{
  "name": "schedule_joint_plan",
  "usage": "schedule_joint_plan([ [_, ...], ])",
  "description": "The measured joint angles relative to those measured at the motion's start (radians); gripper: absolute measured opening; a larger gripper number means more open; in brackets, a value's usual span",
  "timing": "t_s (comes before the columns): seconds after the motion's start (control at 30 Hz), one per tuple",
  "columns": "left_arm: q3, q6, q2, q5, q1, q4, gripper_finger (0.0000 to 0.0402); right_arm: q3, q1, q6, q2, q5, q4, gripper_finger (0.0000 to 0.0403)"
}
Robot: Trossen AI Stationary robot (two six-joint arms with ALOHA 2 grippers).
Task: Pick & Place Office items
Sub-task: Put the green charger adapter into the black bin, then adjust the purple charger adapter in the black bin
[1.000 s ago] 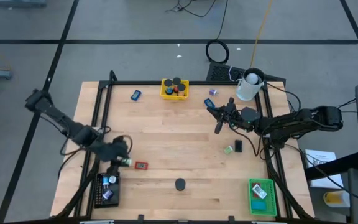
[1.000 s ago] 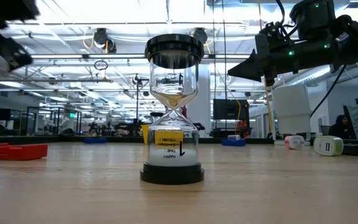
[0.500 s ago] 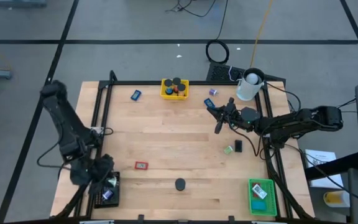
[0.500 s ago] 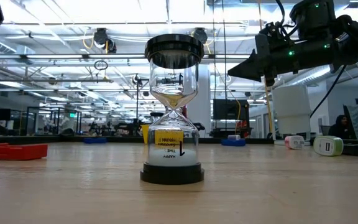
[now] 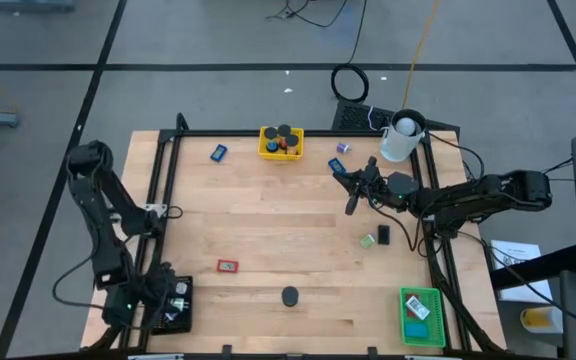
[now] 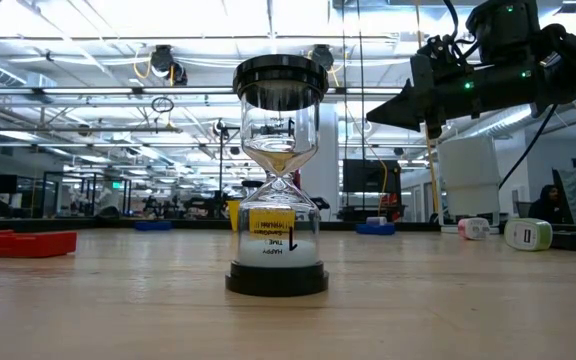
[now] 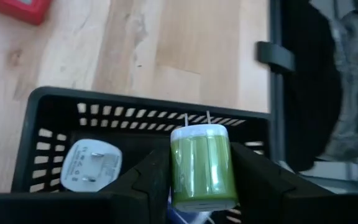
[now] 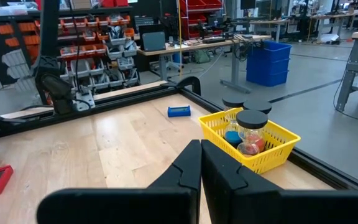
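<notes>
My left gripper hovers over the black mesh tray at the table's near left corner, shut on a green and white plug charger. A white plug adapter lies in that tray. On the table lie a red item, a blue item, a green-white block and a black block. My right gripper hangs shut and level above the table's far right part, touching nothing. My left gripper pinches the charger's two green side faces between its two fingers. The fingers slant downward, and the charger's white end with its two prongs points away from the wrist. It hangs clear above the tray's inside.
An hourglass stands near the front middle. A yellow tray with black caps sits at the far edge, a white cup at the far right, a green tray at the near right. Small purple and blue items lie near the cup.
My left gripper has swung from beside the red item toward the table's near left corner and sunk a little, rolling as it went. It now stands over the black tray, still shut on the green charger. The right arm has kept still.
</notes>
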State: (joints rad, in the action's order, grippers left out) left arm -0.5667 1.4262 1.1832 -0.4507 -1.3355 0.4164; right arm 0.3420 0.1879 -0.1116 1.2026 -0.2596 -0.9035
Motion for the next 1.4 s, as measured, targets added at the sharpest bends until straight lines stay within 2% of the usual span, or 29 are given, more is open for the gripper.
schedule_joint_plan([
  [0.4,0.000,0.108,0.140,0.017,-0.007,-0.034,0.0161,0.000,0.000,0.000,0.000,0.000,-0.003,0.0001],
  [0.57,0.000,0.150,0.141,0.021,0.011,-0.032,0.0205,0.000,0.000,0.000,0.000,0.000,-0.002,0.0001],
  [0.77,0.000,0.112,0.138,0.120,0.030,-0.038,0.0270,0.000,0.000,0.000,0.000,0.000,-0.002,0.0001],
  [0.93,0.000,0.064,0.107,0.166,0.030,-0.062,0.0292,0.000,0.000,0.000,0.000,0.000,-0.002,0.0001],
  [1.1,0.000,0.039,0.061,0.162,0.029,-0.081,0.0264,0.000,0.000,0.000,0.000,0.000,-0.001,0.0001],
  [1.4,0.000,0.063,0.054,0.228,0.029,-0.084,0.0136,0.000,0.000,0.000,0.000,0.000,-0.001,0.0001],
])
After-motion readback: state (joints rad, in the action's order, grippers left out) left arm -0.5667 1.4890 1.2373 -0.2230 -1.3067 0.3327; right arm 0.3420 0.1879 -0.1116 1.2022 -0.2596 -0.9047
